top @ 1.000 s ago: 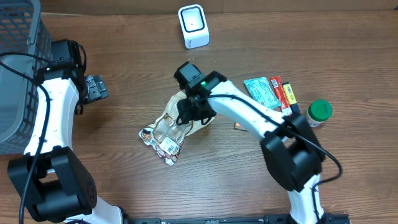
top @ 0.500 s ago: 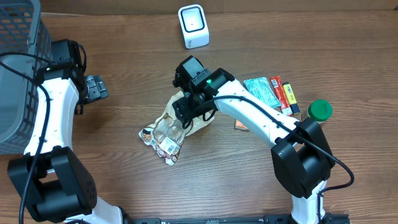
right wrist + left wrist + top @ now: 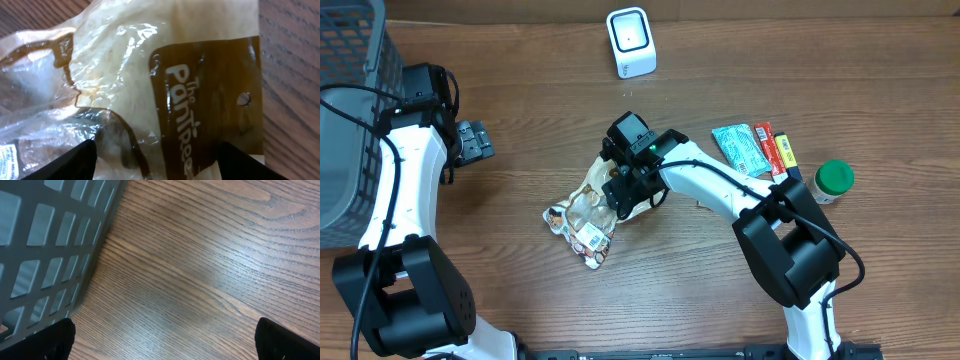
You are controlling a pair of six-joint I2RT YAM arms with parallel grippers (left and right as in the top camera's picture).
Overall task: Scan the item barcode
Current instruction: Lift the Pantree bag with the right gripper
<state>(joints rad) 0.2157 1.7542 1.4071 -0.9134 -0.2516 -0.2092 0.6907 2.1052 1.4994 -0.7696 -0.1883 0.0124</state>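
At counter [image 3: 520,290] centre | clear-and-brown snack bag [image 3: 588,205] lies flat, white label at its near end | right end effector [image 3: 625,190] low over bag's far-right part, fingers spread, nothing pinched | left end effector [image 3: 472,140] far left beside grey basket [image 3: 350,110], fingers wide, empty | white scanner [image 3: 631,42] far centre, well apart from bag
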